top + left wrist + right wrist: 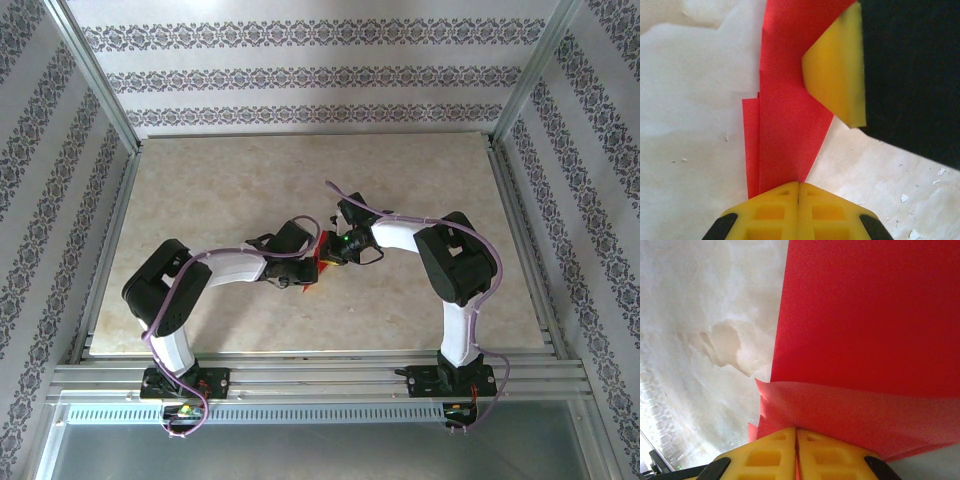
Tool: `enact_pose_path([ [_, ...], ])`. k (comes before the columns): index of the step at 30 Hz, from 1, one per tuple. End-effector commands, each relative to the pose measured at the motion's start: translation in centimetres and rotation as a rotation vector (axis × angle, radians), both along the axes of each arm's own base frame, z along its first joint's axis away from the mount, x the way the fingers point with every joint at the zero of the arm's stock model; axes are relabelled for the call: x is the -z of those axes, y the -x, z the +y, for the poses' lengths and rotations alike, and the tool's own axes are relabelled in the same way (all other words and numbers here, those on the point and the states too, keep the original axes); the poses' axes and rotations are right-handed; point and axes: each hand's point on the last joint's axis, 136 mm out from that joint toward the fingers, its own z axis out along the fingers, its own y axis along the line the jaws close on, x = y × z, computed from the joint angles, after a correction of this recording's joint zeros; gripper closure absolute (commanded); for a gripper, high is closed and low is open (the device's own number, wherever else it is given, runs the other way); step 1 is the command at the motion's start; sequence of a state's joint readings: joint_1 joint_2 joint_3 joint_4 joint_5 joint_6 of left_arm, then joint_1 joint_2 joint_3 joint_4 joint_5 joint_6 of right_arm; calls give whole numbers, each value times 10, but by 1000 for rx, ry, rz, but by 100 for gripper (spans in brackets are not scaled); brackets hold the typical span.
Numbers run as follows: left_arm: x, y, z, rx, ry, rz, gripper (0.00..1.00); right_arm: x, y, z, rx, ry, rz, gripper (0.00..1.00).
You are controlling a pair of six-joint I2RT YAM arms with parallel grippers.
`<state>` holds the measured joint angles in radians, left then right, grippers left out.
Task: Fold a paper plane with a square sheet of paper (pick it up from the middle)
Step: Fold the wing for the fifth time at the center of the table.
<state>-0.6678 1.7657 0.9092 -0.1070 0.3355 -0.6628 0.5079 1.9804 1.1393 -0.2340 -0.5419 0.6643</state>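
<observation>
Ana: Where is the red paper?

Ben: It is in the middle of the table; it has folds in it already, and I see layers at one edge; I think it is not a pointy plane yet.

Ana: Who holds it?

Ben: Only the left tool; the left tool is squeezed tight on one end of the paper, and the red comes right out of its closed grip; the right tool is still a little open, at a folded edge.

Ana: Are they close together?

Ben: Very close; in the left wrist view a yellow finger of the right tool sits on the paper just ahead.

Ana: Does the paper lie flat on the table?

Ben: I cannot tell.

Ana: What can go wrong?

Ben: The paper is thin; if the two tools both grip it and pull apart, it may rip; if they push together or twist, it may crumple and get a crease in the wrong place; if one lets go too soon, the fold may pop open; and the tools are so near that they may bump each other and knock the paper crooked.
</observation>
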Motion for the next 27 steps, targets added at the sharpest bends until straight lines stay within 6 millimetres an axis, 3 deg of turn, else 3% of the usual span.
enact_pose_path([
  [1, 28, 45, 32, -5, -118, 141, 100, 66, 24, -47, 67, 254, 133, 89],
  [6, 19, 74, 47, 23, -153, 174, 100, 67, 24, -48, 67, 257, 137, 89],
  [9, 3, 75, 47, 36, -140, 149, 100, 66, 26, -47, 64, 255, 139, 89],
  [14, -40, 35, 31, -33, -23, -7, 100, 58, 30, -35, 30, 206, 117, 89],
  [17, -53, 10, 19, -85, 72, -72, 100, 45, 32, -21, 10, 134, 88, 88],
  [21, -46, -8, -2, -91, 135, -63, 100, 26, 26, -8, 6, 51, 42, 88],
  [27, -27, -22, -11, -87, 113, -53, 100, 16, 22, -1, -7, 14, 23, 88],
])
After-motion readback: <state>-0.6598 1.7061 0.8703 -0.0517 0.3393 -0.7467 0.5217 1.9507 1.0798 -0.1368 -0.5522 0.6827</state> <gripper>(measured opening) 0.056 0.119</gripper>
